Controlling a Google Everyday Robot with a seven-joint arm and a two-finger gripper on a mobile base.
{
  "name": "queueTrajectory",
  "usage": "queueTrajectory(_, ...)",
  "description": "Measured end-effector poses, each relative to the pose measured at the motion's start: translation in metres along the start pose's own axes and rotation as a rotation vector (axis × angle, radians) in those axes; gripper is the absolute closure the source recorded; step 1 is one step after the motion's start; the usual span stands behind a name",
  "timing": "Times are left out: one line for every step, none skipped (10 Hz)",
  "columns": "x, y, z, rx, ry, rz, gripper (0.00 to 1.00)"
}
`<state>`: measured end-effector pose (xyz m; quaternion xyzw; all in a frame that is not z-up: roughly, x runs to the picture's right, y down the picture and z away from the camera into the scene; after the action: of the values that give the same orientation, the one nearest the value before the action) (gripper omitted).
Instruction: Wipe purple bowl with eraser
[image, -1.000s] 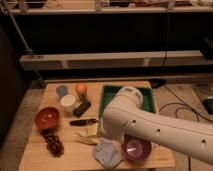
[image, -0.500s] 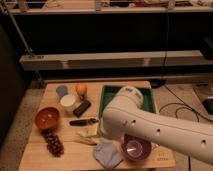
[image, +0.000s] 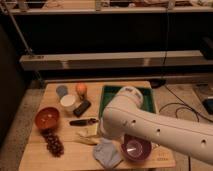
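Note:
The purple bowl (image: 136, 148) stands at the table's front right, partly covered by my white arm (image: 150, 125). The eraser (image: 81, 108), a small black block, lies on the table next to the white cup (image: 68, 102), left of the arm. My gripper is hidden behind the arm's thick end, which hangs over the table's front middle, left of the purple bowl and well in front of the eraser. Nothing shows whether it holds anything.
An orange-red bowl (image: 47, 118) and grapes (image: 53, 144) are at the left. An orange (image: 81, 89) and a grey-blue block (image: 62, 91) are at the back. A dark-handled tool (image: 83, 121), a yellowish item (image: 87, 136), a grey-blue cloth (image: 106, 153) and a green tray (image: 111, 94) surround the arm.

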<state>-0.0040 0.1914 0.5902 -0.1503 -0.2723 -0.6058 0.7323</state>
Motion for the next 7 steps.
queueTrajectory(0.0000, 0.0000, 0.0001, 0.000, 0.000, 0.000, 0.20)
queueTrajectory(0.0000, 0.0000, 0.0001, 0.000, 0.000, 0.000, 0.20)
queueTrajectory(0.0000, 0.0000, 0.0001, 0.000, 0.000, 0.000, 0.20)
queueTrajectory(0.0000, 0.0000, 0.0001, 0.000, 0.000, 0.000, 0.20)
queueTrajectory(-0.0001, 0.0000, 0.0002, 0.001, -0.001, 0.000, 0.20)
queueTrajectory(0.0009, 0.0003, 0.0004, 0.001, 0.000, 0.001, 0.20)
queueTrajectory(0.0030, -0.0008, 0.0014, -0.003, 0.004, -0.006, 0.20)
